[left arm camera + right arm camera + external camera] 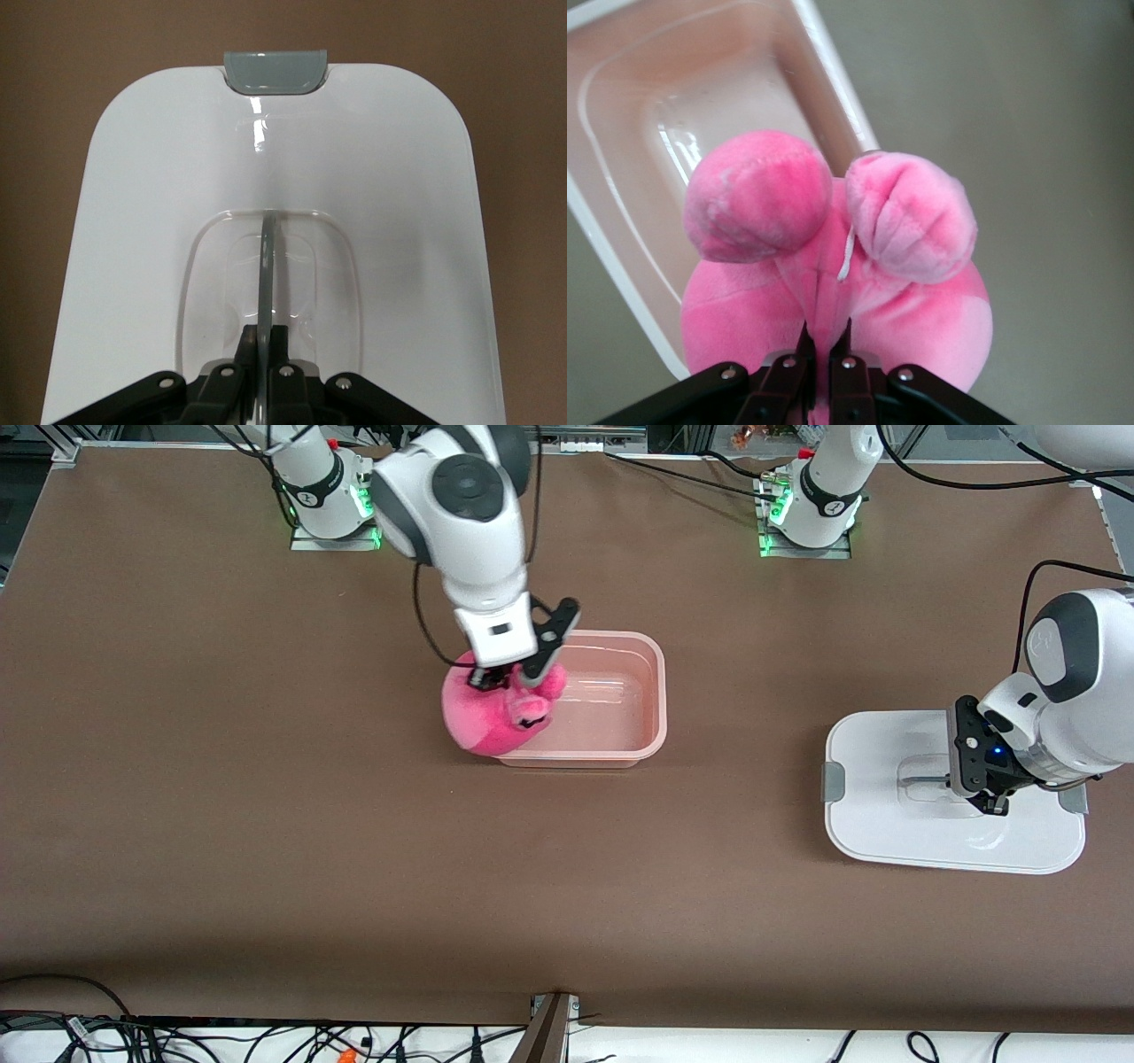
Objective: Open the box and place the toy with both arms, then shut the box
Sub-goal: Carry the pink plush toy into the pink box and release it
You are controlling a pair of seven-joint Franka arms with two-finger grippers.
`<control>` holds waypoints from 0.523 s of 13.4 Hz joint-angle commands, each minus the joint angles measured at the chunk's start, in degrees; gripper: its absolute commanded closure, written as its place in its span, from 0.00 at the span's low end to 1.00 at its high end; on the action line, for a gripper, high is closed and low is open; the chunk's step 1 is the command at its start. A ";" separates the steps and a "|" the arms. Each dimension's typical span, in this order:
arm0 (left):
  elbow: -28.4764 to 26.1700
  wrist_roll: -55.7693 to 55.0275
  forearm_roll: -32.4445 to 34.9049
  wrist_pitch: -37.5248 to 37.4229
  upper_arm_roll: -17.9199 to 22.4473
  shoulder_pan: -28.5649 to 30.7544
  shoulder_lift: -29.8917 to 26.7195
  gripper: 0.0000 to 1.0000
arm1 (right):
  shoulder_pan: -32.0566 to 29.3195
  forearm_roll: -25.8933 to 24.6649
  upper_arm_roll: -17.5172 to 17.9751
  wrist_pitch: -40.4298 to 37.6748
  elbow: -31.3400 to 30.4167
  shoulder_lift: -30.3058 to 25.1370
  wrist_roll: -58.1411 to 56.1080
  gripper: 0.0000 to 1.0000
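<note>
Setting: robotics lab. Evidence: brown-covered bench (pixel 266 824); two arm bases (pixel 323 509) bolted along its edge with green indicator lights; loose cables (pixel 266 1041); aluminium framing.

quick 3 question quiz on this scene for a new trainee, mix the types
1. True or false: the lid is on the box.
2. What does the right gripper hold? A) the lid's handle B) the toy C) nothing
3. Fill in: the left gripper is shut on the lid's ____.

Key:
1. False. The lid is held up above the table, toward the left arm's end, apart from the open box.
2. B. It is shut on the toy, over the box's rim at the right arm's end.
3. Handle, the thin grey bar in the lid's recessed centre.
</note>
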 commanded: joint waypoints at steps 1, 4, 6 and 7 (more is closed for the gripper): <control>0.41 1.74 1.15 0.20 0.16 -0.13 -0.15 1.00 | 3.62 -2.30 -0.90 -3.57 8.15 6.63 -4.38 1.00; 0.41 1.65 1.15 0.20 0.16 -0.13 -0.07 1.00 | 6.53 -2.83 -0.99 -3.66 8.33 7.96 -4.21 1.00; 0.41 1.65 1.15 0.20 0.16 -0.13 -0.07 1.00 | 6.63 -3.27 -0.90 -4.01 8.24 8.66 -4.56 1.00; 0.41 1.65 1.15 0.20 0.16 -0.13 -0.07 1.00 | 6.89 -4.32 -0.90 -4.01 8.24 9.45 -4.56 1.00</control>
